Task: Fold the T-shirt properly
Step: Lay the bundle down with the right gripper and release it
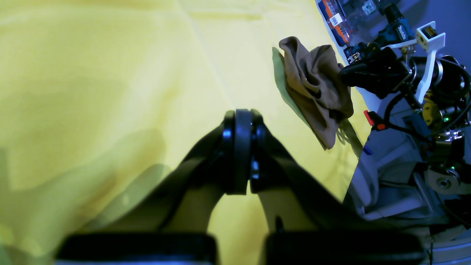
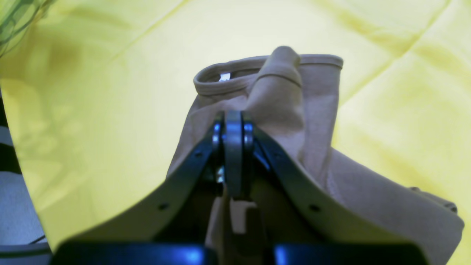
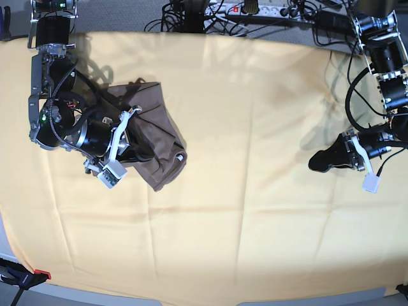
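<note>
**Operator:** Base view first. Where is the garment, and what are your grippers doing?

**Arm:** Base view places the T-shirt [image 3: 156, 143] bunched in a heap on the yellow cloth [image 3: 242, 210], toward my right side and well apart from my left arm. My right gripper [image 2: 233, 154] hovers above the heap with its jaws pressed together; the right wrist view shows taupe fabric around and below the fingers, with the neckband and its pale tag [image 2: 224, 76] just beyond the tips. I judge that I am not pinching any fabric yet. My left gripper [image 1: 241, 154] hangs over bare cloth, jaws fully together, holding nothing.

**Operator:** Step in hand?

**Arm:** By my judgement, preparing to secure a hold so the heap can be spread flat. No fold is made yet.

**Operator:** Procedure for doing it well?

**Arm:**
1. Take a pinch that holds one layer only, not front and back together.
2. Lift slowly; a soft knit will sag and may slip.
3. Bring the left gripper across to take a second point before pulling.
4. Avoid catching the yellow cloth underneath.
</note>
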{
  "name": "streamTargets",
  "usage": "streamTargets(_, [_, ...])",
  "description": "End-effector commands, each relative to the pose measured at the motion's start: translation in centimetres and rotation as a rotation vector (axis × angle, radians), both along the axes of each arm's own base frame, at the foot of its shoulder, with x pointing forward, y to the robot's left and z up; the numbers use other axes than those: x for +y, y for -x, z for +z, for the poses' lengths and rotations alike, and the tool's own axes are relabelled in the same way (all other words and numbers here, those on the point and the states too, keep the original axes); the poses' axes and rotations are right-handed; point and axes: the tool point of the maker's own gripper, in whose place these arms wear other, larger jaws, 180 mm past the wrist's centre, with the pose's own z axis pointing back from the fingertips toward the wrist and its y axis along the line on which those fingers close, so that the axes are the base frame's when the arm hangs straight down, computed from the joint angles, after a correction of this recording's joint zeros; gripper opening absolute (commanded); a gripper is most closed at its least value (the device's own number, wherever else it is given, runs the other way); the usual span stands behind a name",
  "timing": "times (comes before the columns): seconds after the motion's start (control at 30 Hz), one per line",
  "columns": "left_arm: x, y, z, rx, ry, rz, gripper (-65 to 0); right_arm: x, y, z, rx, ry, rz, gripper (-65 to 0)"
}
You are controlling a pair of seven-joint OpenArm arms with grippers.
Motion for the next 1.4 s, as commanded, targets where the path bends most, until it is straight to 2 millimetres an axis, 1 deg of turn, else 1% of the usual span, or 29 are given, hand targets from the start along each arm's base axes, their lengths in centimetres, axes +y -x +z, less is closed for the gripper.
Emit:
streamTargets(0.0, [0.5, -0.7, 1.9, -0.058, -0.002, 0.004, -65.0, 0.1, -0.7, 1.7, -0.052, -0.028, 0.001, -65.0])
streamTargets(0.17, [0.6, -0.7, 1.9, -0.058, -0.002, 0.004, -65.0, 0.0, -0.7, 1.7, -0.051, -0.027, 0.001, -65.0])
streamTargets(0.2, [0.6, -0.7, 1.9, -0.058, -0.002, 0.004, -65.0, 0.0, -0.7, 1.6, -0.05, -0.025, 0.002, -60.0])
streamTargets(0.27, [0.5, -0.7, 1.9, -0.058, -0.002, 0.004, -65.0, -0.3, -0.8, 1.3, -0.053, -0.001, -0.006, -45.7])
streamTargets(0.3, [0.5, -0.7, 1.9, -0.058, -0.002, 0.004, -65.0, -0.6, -1.0, 1.1, -0.059, 0.023, -0.015, -39.6])
streamTargets(0.33, [0.5, -0.7, 1.9, -0.058, -0.002, 0.004, -65.0, -0.9, -1.2, 0.8, -0.067, 0.051, -0.026, -36.3])
streamTargets(0.37, [0.5, -0.7, 1.9, -0.058, -0.002, 0.004, -65.0, -1.3, -1.4, 0.6, -0.075, 0.08, -0.037, -36.0])
streamTargets(0.47, [0.5, -0.7, 1.9, -0.058, -0.002, 0.004, -65.0, -2.1, -1.9, 0.3, -0.11, 0.129, -0.063, -36.4])
streamTargets(0.5, [0.6, -0.7, 1.9, -0.058, -0.002, 0.004, -65.0, -2.1, -2.1, 0.3, -0.121, 0.132, -0.068, -38.4])
streamTargets(0.53, [0.6, -0.7, 1.9, -0.058, -0.002, 0.004, -65.0, -2.2, -2.3, 0.5, -0.129, 0.131, -0.079, -43.4])
streamTargets(0.63, [0.5, -0.7, 1.9, -0.058, -0.002, 0.004, -65.0, -2.2, -2.5, 0.7, -0.141, 0.12, -0.09, -65.0])
streamTargets(0.8, [0.5, -0.7, 1.9, -0.058, -0.002, 0.004, -65.0, -2.1, -2.4, 0.8, -0.139, 0.11, -0.086, -65.0])
streamTargets(0.93, [0.6, -0.7, 1.9, -0.058, -0.002, 0.004, -65.0, -0.9, -1.0, 1.1, -0.086, 0.061, -0.024, -65.0])
streamTargets(1.03, [0.6, -0.7, 1.9, -0.058, -0.002, 0.004, -65.0, 0.5, 0.6, 2.4, -0.063, 0.025, 0.043, -65.0])
streamTargets(1.17, [0.6, -0.7, 1.9, -0.057, -0.002, 0.004, -65.0, 2.2, 3.7, 4.0, -0.076, 0.023, 0.132, -65.0])
streamTargets(1.3, [0.5, -0.7, 1.9, -0.059, -0.002, 0.003, -65.0, 3.6, 6.8, 4.2, -0.045, -0.041, 0.183, -65.0])
streamTargets(1.37, [0.6, -0.7, 1.9, -0.058, -0.002, 0.004, -65.0, 3.8, 7.7, 3.7, -0.019, -0.057, 0.191, -65.0])
